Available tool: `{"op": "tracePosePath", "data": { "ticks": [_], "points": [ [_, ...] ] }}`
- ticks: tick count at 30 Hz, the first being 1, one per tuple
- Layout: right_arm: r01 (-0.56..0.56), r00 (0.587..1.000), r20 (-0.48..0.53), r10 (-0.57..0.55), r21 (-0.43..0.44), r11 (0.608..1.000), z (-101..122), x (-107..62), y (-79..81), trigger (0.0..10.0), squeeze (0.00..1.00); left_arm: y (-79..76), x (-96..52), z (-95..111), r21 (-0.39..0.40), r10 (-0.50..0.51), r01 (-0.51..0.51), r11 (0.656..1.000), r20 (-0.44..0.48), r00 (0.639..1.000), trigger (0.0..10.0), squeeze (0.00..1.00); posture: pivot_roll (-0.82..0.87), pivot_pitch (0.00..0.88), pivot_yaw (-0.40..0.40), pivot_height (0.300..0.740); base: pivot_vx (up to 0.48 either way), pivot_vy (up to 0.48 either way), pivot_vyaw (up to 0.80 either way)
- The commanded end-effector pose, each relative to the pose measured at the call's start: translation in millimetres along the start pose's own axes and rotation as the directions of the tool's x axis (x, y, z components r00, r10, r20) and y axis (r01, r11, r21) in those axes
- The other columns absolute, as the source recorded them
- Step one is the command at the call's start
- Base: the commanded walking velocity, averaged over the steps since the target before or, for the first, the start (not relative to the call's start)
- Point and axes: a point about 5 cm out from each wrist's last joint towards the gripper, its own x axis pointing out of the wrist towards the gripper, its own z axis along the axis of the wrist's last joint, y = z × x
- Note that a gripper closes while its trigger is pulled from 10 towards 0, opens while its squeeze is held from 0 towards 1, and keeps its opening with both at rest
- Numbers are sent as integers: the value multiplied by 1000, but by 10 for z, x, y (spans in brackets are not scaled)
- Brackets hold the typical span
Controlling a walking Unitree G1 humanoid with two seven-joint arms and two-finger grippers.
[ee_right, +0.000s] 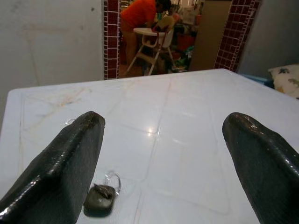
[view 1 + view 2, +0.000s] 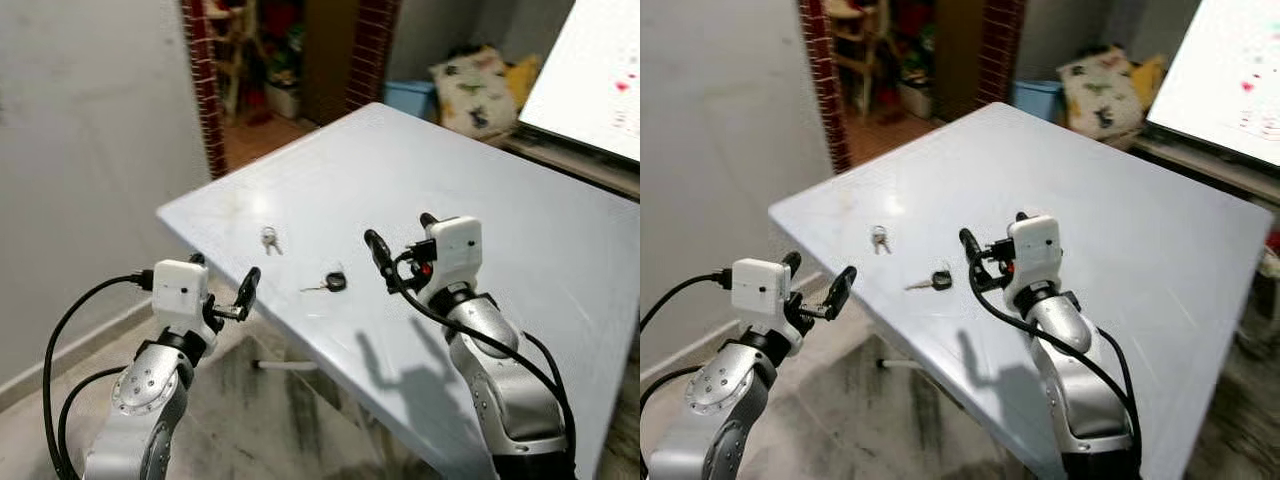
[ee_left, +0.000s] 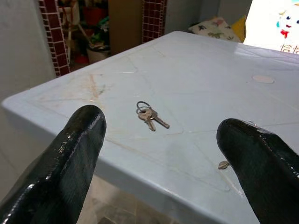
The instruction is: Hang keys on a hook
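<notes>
A small pair of silver keys (image 2: 269, 238) on a ring lies on the pale table (image 2: 480, 180) near its left corner. A black-headed key (image 2: 332, 282) lies a little to their right, close to the table's front edge. My left gripper (image 2: 222, 274) hovers open just off the table's edge, higher than the top; its wrist view looks straight at the silver keys (image 3: 149, 114). Over the table, my right gripper (image 2: 400, 236) is open, right of the black-headed key (image 1: 100, 198), which lies just below one of its fingers (image 1: 60, 172).
The table's left corner (image 2: 170, 214) juts over a marble floor (image 2: 290, 420). Behind is a doorway with red brick posts (image 2: 203, 90); a person in orange (image 1: 138, 16) bends by a white high chair there. A cushion (image 2: 475, 90) and lit screen (image 2: 600, 70) stand at the back right.
</notes>
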Motion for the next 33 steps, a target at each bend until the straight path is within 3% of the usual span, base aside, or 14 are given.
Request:
{"op": "tracePosePath", "data": {
  "ticks": [1,11,17,23,26,33],
  "points": [
    [6,1000,-7,-6,-5,1000,-1,6,-30,10000,0,19,6,-9,-20,18,-18,1000,-10,1000,10000,0,67,0,-31,740,0,0,0],
    [3,1000,-13,-4,-8,1000,-9,-6,-39,10000,0,44,11,-28,-43,49,-50,998,-23,999,10000,0,63,0,-33,740,0,0,0],
    [42,994,-98,-44,-24,999,-110,-4,-66,10000,0,23,17,-81,-35,47,-50,998,-61,997,10000,0,60,0,-31,740,0,0,0],
    [53,981,-184,-63,-61,997,-193,9,-85,10000,0,-63,36,-216,-34,-30,25,999,-151,988,10000,0,52,1,-30,740,0,0,0],
    [48,984,-172,-54,-42,998,-167,27,-71,10000,0,-138,23,-283,-32,-109,104,994,-204,973,10000,0,53,0,-29,740,0,0,0],
    [-10,992,-128,8,-14,1000,-118,105,17,10000,0,-247,2,-328,-35,-206,204,978,-226,952,10000,0,61,0,-35,740,0,0,0]
  ]
}}
